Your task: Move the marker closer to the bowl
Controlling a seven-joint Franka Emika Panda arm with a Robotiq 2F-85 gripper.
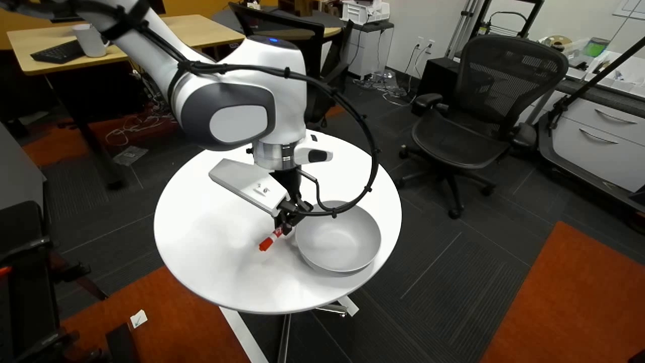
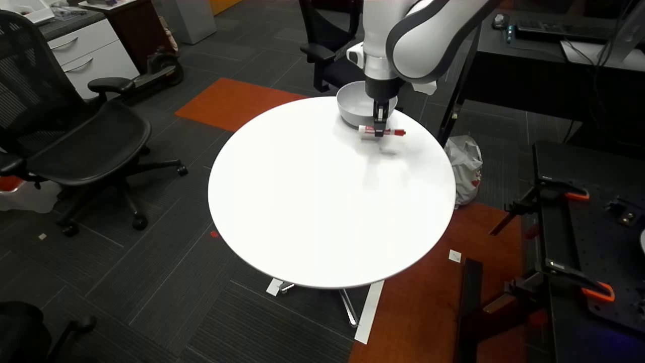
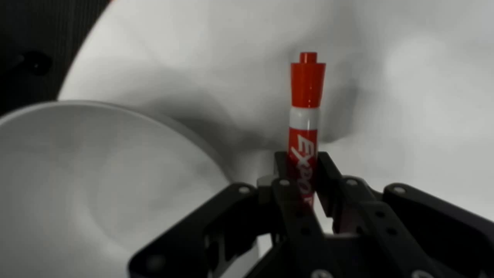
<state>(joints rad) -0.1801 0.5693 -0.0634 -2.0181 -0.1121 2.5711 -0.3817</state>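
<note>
The red marker (image 1: 267,244) with a whitish end is held between the fingers of my gripper (image 1: 286,226). In the wrist view the gripper (image 3: 302,170) is shut on the middle of the marker (image 3: 307,87), and its red cap points away from the fingers. The marker (image 2: 397,132) lies about level, a little above the table, in an exterior view. The grey-white bowl (image 1: 338,244) stands upright right beside the gripper in both exterior views, and also shows there (image 2: 355,105). In the wrist view the bowl (image 3: 115,173) is at the left, apart from the marker's cap.
The round white table (image 1: 211,267) carries the bowl near its edge; the table (image 2: 322,201) extends away from the gripper. An office chair (image 1: 484,111) stands beside it on the floor. A black bench with clamps (image 2: 594,242) is near another side.
</note>
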